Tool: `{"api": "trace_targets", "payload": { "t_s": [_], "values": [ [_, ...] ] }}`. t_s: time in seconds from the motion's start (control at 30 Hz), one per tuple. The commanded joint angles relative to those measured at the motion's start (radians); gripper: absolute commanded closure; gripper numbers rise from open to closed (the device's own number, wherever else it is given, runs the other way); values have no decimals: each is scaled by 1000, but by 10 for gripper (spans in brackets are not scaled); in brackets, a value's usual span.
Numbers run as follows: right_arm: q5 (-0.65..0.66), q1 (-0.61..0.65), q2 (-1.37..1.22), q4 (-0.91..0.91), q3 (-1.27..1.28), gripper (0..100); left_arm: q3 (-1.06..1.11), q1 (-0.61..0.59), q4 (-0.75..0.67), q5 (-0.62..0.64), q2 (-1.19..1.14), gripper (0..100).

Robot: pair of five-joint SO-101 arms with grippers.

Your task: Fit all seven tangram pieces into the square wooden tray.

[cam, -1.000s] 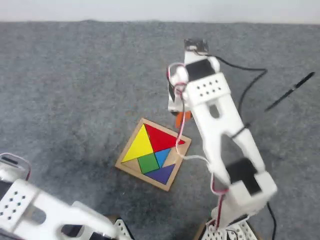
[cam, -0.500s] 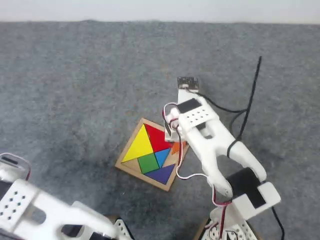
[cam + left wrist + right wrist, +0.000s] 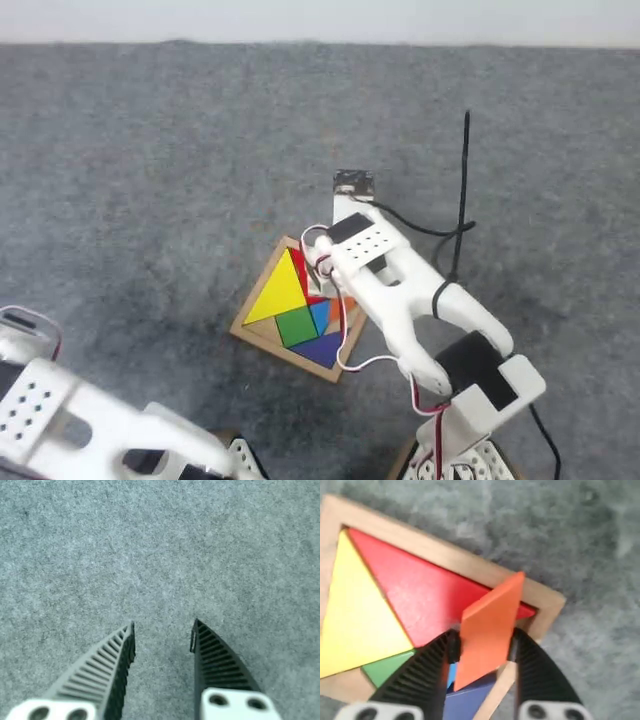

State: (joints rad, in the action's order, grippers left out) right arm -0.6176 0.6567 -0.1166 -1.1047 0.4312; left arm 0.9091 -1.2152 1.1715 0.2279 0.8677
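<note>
Tangram tray (image 3: pixel 275 351) sits on the grey surface (image 3: pixel 150 150) just left of the high view's centre, turned so one corner points toward the top of the frame. Five pieces lie flat inside it: a large yellow triangle (image 3: pixel 277 292) on the left, a large red triangle (image 3: pixel 303 268) along the upper right edge, a green square (image 3: pixel 295 325) below them, a small blue piece (image 3: pixel 320 315) beside the square, and a purple piece (image 3: pixel 322 349) at the bottom corner.

An orange piece (image 3: pixel 487 630), a parallelogram, is clamped between the two fingers of the right pincer (image 3: pixel 485 636). It is held at a slant above the tray's right-hand corner, covering the tip of the red triangle, with its top corner reaching the wooden rim (image 3: pixel 470 570). I cannot tell whether it touches the pieces under it.

At the lower left of the high view is the left arm (image 3: pixel 60 420). Its left pincer (image 3: pixel 163 625) is spread partway with nothing between its fingers, over bare grey surface well apart from the tray.
</note>
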Motion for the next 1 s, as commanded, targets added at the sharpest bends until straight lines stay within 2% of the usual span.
{"api": "trace_targets", "payload": {
  "t_s": [0.0, 0.1, 0.23, 0.33, 0.47, 0.6, 0.77, 0.97],
  "values": [
    [-5, 19, 4, 1, -20, 767, -13, 5, -8, 18, 29, 823],
    [-3, 16, 18, -42, -43, 750, -13, 5, -8, 41, 29, 823],
    [-2, -5, 54, -205, -153, 750, -13, 5, -8, 43, 29, 823],
    [87, -22, 93, -320, -255, 750, -13, 5, -8, 41, 29, 823],
    [201, -38, 136, -386, -348, 750, -13, 5, -8, 41, 29, 823],
    [264, -70, 142, -344, -364, 781, -13, 5, -8, 41, 29, 823],
    [373, -154, 76, -156, -293, 986, -13, 5, -8, 41, 29, 823],
    [480, -217, -25, -42, -238, 991, -13, 2, -8, 40, 29, 823]
  ]
}}
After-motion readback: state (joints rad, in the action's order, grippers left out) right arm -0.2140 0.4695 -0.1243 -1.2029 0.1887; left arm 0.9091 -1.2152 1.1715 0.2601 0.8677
